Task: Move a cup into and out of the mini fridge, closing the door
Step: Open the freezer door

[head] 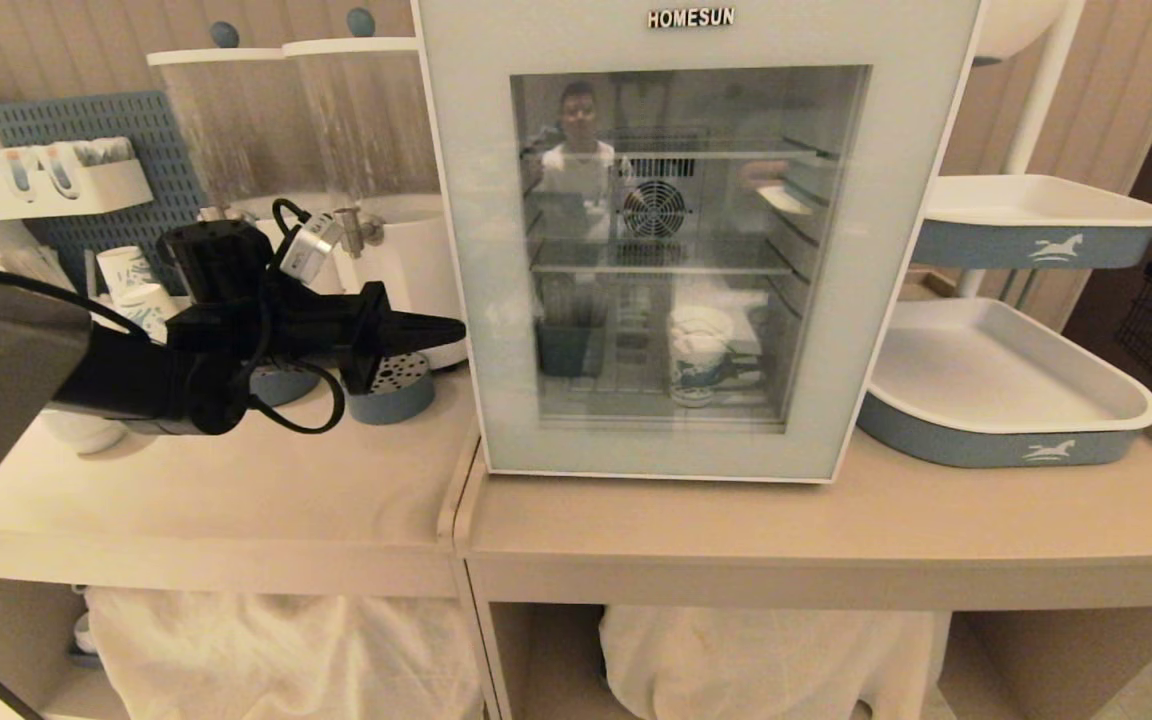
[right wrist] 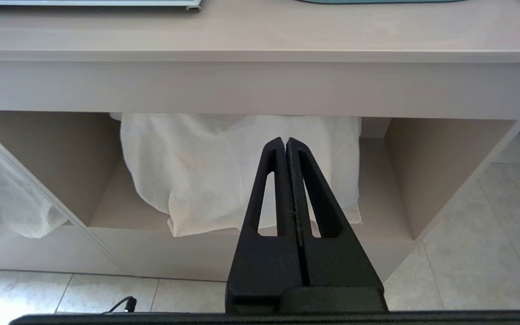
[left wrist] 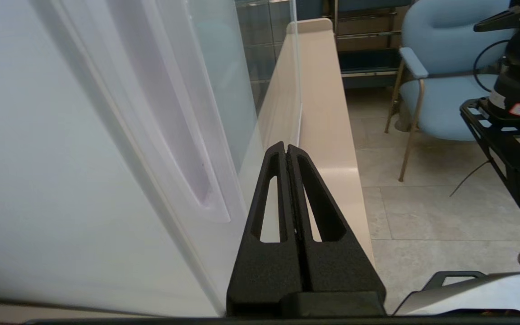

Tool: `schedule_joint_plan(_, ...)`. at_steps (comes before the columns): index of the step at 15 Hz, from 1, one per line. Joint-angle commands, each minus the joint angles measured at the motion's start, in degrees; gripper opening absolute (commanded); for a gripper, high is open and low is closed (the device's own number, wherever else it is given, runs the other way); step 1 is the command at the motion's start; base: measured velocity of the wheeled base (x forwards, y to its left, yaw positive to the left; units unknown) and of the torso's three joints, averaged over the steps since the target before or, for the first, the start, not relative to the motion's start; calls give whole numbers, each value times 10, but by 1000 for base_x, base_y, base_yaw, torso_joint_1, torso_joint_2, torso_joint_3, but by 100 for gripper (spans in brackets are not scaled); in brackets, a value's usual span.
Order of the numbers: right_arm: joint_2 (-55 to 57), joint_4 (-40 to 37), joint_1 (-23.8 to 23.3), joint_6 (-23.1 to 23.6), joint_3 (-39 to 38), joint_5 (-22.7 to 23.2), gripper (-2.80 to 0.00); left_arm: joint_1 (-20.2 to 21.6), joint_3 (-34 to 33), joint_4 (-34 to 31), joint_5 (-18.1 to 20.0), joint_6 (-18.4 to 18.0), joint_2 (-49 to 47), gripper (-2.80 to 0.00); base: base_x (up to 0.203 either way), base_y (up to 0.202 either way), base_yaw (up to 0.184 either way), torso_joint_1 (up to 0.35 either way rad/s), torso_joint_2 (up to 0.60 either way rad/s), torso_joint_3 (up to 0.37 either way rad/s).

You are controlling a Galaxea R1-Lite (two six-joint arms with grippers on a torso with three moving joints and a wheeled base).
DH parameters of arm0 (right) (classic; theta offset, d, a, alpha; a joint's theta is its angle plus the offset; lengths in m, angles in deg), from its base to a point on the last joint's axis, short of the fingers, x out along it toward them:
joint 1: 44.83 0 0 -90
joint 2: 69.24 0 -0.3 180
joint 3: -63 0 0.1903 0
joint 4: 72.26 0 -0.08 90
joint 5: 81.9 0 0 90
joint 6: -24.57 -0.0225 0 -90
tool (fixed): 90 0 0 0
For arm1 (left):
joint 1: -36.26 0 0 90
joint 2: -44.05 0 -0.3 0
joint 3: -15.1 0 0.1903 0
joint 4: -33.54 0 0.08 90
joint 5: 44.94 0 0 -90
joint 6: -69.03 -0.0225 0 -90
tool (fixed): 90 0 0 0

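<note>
Overhead, the white boxy mini fridge (head: 696, 240) is standing on the pale beige surface (head: 736, 530) with its white framed glass door (head: 896, 300) sitting closed, and the tall white paper cup with blue print (head: 698, 355) is resting on the bottom shelf behind the glass. The black left gripper (head: 451, 328) is hovering level just beside the door's left edge, fingers pressed together and holding nothing. Two white-and-blue trays (head: 1016, 420) are sitting to the fridge's right. Seen from the left wrist, the pinched gripper (left wrist: 285, 146) is pointing along the door edge (left wrist: 224, 135). Seen from the right wrist, the right gripper (right wrist: 285, 142) is hanging closed and empty below the surface's front edge (right wrist: 260, 81), facing a white cloth (right wrist: 224, 167) in an open shelf.
</note>
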Motion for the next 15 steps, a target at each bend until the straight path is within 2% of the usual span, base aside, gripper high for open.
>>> schedule_joint_plan(1,1,-1,-1,0,0,0,-280,-10,1,2,4,2,-7,-280,0,0,0,0,0,0)
schedule_joint_plan(6,1,-1,-1,0,0,0,-280,-30,-3,2,-13,1,-11,-280,0,0,0,0,0,0)
schedule_joint_plan(15,1,-1,-1,0,0,0,-280,-9,-27,9,-14,-4,-7,-280,0,0,0,0,0,0)
